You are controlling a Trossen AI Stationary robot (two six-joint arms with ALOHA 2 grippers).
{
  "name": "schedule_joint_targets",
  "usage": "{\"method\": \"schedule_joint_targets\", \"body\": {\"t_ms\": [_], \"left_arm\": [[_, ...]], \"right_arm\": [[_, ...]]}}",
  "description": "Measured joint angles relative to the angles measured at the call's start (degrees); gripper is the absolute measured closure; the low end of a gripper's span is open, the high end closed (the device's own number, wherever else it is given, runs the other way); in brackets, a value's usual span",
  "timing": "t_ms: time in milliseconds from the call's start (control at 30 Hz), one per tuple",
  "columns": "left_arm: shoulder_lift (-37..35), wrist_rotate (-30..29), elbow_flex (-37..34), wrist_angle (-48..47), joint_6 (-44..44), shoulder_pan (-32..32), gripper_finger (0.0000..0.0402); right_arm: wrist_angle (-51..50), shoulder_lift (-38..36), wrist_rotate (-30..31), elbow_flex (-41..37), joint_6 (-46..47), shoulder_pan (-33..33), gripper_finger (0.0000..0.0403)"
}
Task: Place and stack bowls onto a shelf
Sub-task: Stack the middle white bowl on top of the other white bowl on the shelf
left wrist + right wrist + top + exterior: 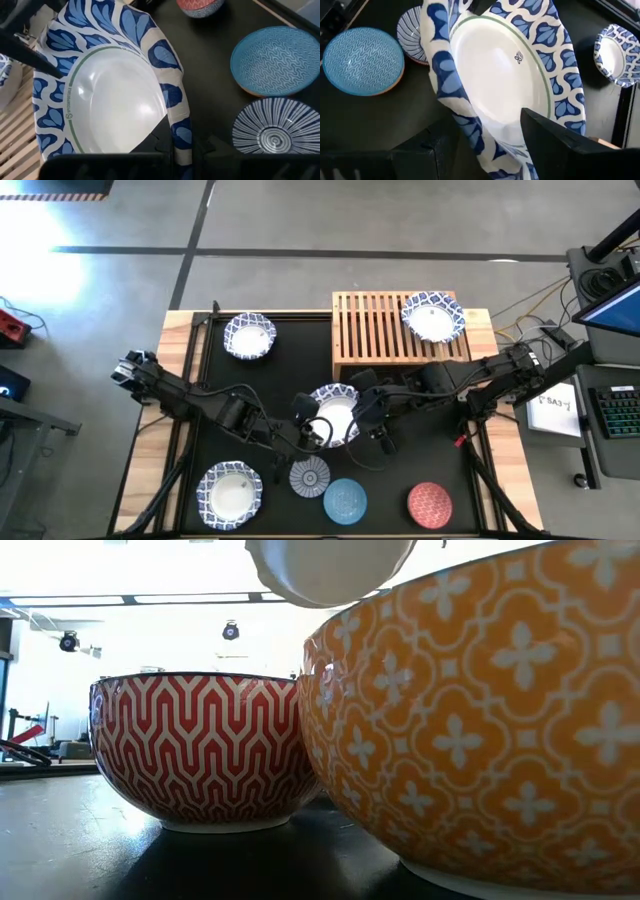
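Left claw (318, 430): clamping tight on the rim of the middle bowl (335, 412).
Right claw (368, 423): spreading wide, straddling that bowl's opposite rim.

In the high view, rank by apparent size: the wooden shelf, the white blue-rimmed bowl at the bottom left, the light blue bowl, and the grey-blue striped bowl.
1. The shelf, clearly largest.
2. The white blue-rimmed bowl.
3. The light blue bowl and the grey-blue striped bowl look nearly alike; the light blue one may be slightly larger, but I would not rank them.
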Motion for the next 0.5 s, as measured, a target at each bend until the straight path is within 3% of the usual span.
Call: {"method": "schedule_joint_targets", "body": {"t_ms": [167, 500], "left_arm": [[0.0, 0.0, 0.0, 2.8, -2.3, 0.0, 0.0391], [0.0, -0.6, 0.0, 7.5, -5.1, 0.2, 0.0346]], "right_arm": [[-0.2, 0.0, -1.6, 0.0, 0.3, 0.0, 0.0242], [-2.0, 0.0, -6.2, 0.0, 1.2, 0.0, 0.0386]]}}
